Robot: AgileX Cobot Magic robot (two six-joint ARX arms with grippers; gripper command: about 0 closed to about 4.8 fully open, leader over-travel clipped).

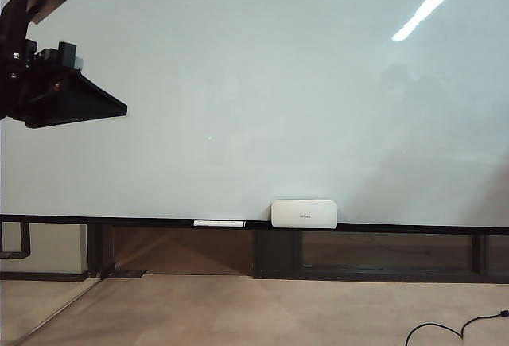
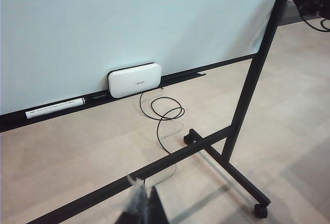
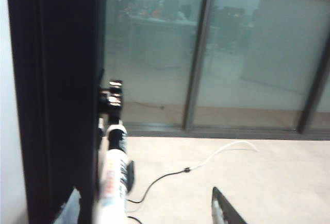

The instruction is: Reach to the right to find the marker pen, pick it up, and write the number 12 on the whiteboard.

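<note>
Right claw (image 3: pixel 149 214) spread wide, clamping nothing, close by the marker pen (image 3: pixel 114 175) standing against a dark post (image 3: pixel 56 95). Grasp stage; next, centre on the pen and squeeze. Farther off, left claw (image 1: pixel 75 103) before the unmarked whiteboard (image 1: pixel 278 83), shut.

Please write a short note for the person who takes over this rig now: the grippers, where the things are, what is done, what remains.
Left gripper: raised at the upper left in front of the large glossy pale whiteboard. Nothing is seen in it; it is shut.
Right gripper: open, off to the right by the dark frame, facing the thin white marker pen, not gripping it.
Done: the reach to the pen.
Left: grasp the pen and write 12. The board shows no strokes.
</note>
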